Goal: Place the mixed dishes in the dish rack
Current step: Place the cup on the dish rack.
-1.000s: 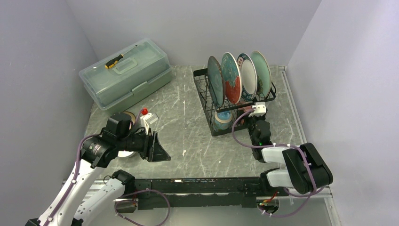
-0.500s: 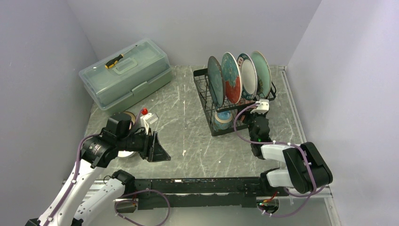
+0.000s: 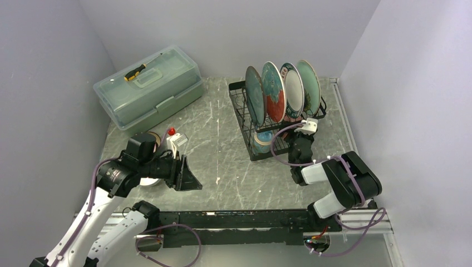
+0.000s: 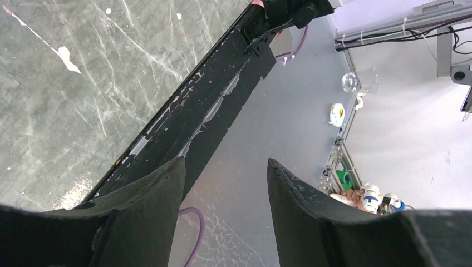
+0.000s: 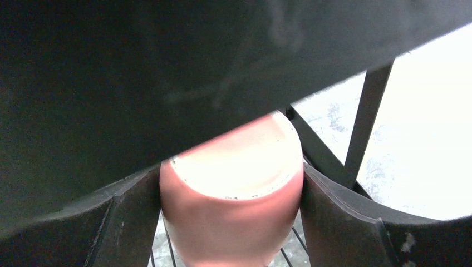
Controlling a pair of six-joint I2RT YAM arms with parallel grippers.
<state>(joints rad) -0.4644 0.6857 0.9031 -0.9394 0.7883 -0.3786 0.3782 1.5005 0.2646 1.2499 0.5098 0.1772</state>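
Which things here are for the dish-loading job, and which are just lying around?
For the job: dish rack, four plates standing in it, blue mug underneath, pink mug in the right gripper.
Just lying about: green lidded box, screwdriver on its lid.

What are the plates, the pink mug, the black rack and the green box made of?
Plates: smooth and shiny with painted patterns, so probably glazed ceramic.
Pink mug: smooth with a soft sheen, likely ceramic too.
Black rack: thin dark rods, probably coated metal wire.
Green box: cloudy see-through walls, so plastic.
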